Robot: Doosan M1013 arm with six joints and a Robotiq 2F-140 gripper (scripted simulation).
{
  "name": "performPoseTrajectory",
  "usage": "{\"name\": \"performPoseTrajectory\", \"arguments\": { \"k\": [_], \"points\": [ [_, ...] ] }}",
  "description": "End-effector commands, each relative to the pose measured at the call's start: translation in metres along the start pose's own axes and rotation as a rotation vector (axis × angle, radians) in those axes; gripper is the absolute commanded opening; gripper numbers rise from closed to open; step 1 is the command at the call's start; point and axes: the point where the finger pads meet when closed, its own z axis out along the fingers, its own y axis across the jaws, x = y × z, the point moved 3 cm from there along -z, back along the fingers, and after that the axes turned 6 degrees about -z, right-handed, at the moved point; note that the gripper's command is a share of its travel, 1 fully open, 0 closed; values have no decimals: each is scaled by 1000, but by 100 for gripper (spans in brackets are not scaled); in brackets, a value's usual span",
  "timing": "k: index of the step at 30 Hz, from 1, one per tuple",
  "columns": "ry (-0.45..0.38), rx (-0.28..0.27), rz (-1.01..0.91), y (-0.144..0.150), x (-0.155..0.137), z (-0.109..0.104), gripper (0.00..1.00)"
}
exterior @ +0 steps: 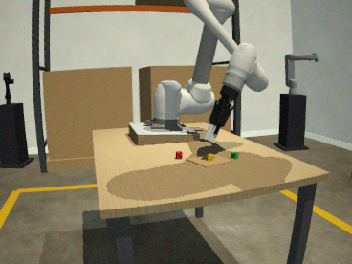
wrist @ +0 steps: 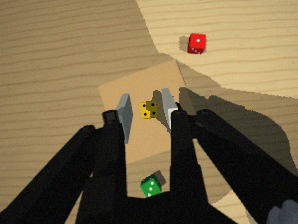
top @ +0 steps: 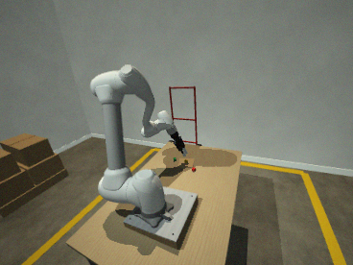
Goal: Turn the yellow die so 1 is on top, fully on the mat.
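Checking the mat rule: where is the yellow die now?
In the wrist view, the yellow die lies on the mat, framed between the pincer fingers, with the green die off the mat nearby.

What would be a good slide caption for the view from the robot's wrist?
Black end effector, part-open and empty, poised above small yellow die on tan square mat; green die and red die nearby.

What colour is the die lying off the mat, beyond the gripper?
Red, clearest in the wrist view.
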Motion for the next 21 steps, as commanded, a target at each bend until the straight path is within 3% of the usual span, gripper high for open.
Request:
{"name": "performPoseTrajectory", "arguments": {
  "k": [1, 7, 16, 21],
  "points": [
    [59, -4, 5, -1, -6, 0, 25],
    [73, -9, 5, 0, -7, 0, 25],
    [313, -33, 6, -2, -18, 2, 25],
    [319, -32, 6, -2, -22, 3, 25]
  ]
}}
